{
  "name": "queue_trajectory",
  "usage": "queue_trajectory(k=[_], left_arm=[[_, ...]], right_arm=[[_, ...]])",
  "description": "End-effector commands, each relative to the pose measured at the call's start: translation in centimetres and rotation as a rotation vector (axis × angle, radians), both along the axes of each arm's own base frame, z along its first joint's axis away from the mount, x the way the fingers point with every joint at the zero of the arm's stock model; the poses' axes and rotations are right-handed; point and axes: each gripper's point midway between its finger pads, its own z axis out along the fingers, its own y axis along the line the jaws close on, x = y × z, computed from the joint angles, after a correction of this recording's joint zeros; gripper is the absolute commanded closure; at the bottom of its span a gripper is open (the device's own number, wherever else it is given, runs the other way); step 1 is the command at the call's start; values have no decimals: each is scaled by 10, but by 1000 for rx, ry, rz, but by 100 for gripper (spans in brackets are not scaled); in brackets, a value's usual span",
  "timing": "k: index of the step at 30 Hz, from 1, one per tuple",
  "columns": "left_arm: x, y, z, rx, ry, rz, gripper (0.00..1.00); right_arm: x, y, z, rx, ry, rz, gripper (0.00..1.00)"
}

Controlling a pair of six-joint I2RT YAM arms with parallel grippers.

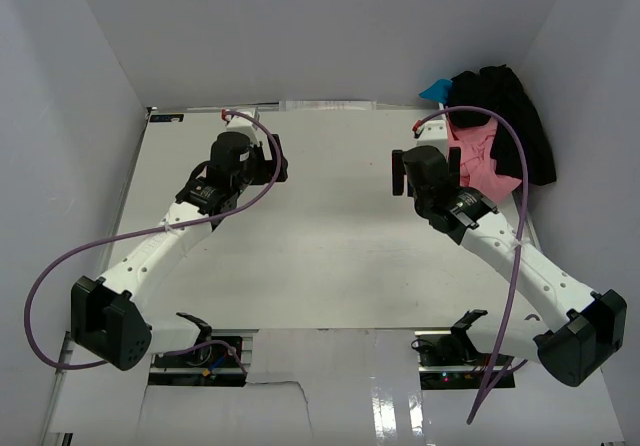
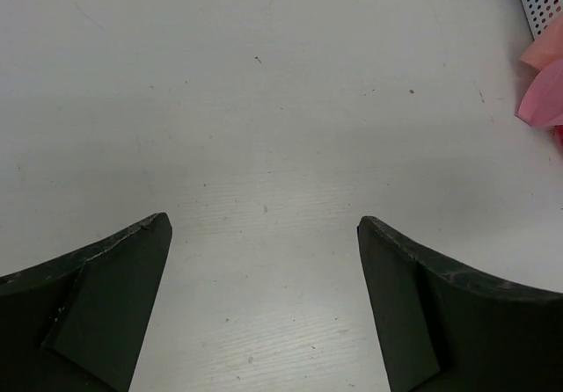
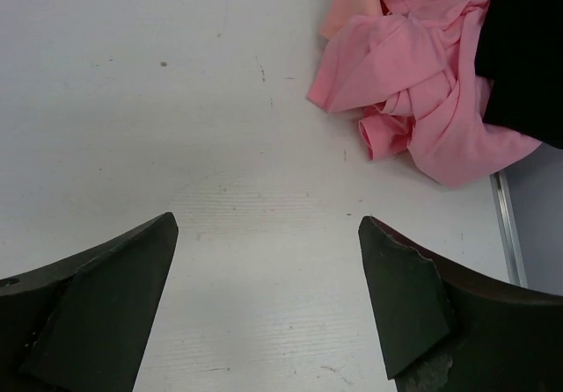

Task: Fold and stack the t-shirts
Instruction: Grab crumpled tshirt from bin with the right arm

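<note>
Well, t-shirts [image 3: 431, 102] heaped just right of open right gripper [image 3: 268, 295].

A white table [image 1: 330, 266] sits under even light. Plain pale walls [image 1: 320, 26] (faintly bluish) close it in on three sides.

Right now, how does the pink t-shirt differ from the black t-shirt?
The pink t-shirt is salmon, the black t-shirt dark. The pink t-shirt spills toward the middle of the table; the black t-shirt lies behind it at the right edge. Both are crumpled, unfolded and touching in one heap.
</note>
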Motion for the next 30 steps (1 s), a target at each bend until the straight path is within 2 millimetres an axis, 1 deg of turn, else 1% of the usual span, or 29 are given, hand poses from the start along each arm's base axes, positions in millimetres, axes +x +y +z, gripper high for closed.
queue_trajectory(k=[1,4,5,6,7,8,9,10,11,13,14,15,16,17,18,19,20,21,22,23,24,25,26,27,28,30], left_arm=[[-7,0,19,-36,-38,-15,2],[-10,1,21,-39,-42,-18,2],[-12,1,24,-46,-49,-19,2],[-13,1,25,-52,-52,-21,2],[-13,0,27,-57,-56,-23,2],[-14,0,27,-60,-58,-26,2],[-16,1,29,-64,-62,-24,2],[-16,1,28,-61,-63,-25,2],[-16,2,30,-61,-66,-21,2],[-16,4,28,-53,-63,-11,2],[-15,5,27,-48,-64,-7,2],[-14,6,27,-43,-62,-2,2],[-13,8,25,-35,-56,10,2],[-13,9,26,-32,-57,12,2],[-13,9,26,-31,-56,13,2],[-13,9,28,-34,-60,15,2],[-14,10,27,-33,-60,15,2],[-14,10,29,-36,-63,15,2],[-15,10,28,-37,-64,14,2],[-15,9,29,-39,-64,10,2],[-15,9,28,-37,-62,11,2],[-15,9,28,-38,-60,12,2],[-14,8,26,-36,-55,10,2],[-14,8,25,-35,-48,10,2],[-13,8,24,-34,-42,9,2],[-14,7,24,-38,-41,9,2]], right_arm=[[-2,1,15,70,-48,-2,10],[-2,9,19,85,-31,42,10],[-1,8,18,80,-27,37,10],[5,4,22,88,-33,13,10],[7,-3,19,84,-13,-9,10],[18,-21,14,83,14,-74,10],[26,-24,18,120,22,-71,10],[32,-32,19,133,25,-88,10],[43,-51,14,135,39,-145,10],[60,-69,30,115,-25,-220,10],[70,-76,26,85,-31,-257,10],[78,-87,35,42,-66,-305,10],[85,-92,39,21,-89,-333,10],[100,-101,35,-18,-109,-389,10],[108,-106,33,-45,-111,-417,10],[116,-111,40,-71,-118,-434,10],[134,-114,27,-100,-111,-437,10],[143,-115,21,-115,-95,-426,10],[155,-123,29,-95,-113,-441,10],[170,-118,11,-78,-75,-400,10],[178,-119,7,-69,-68,-392,10],[187,-131,-5,-69,-47,-413,10],[196,-133,4,-48,-70,-411,10],[202,-136,4,-37,-71,-411,10],[214,-145,3,-20,-76,-417,10],[226,-155,3,-14,-90,-442,10]])
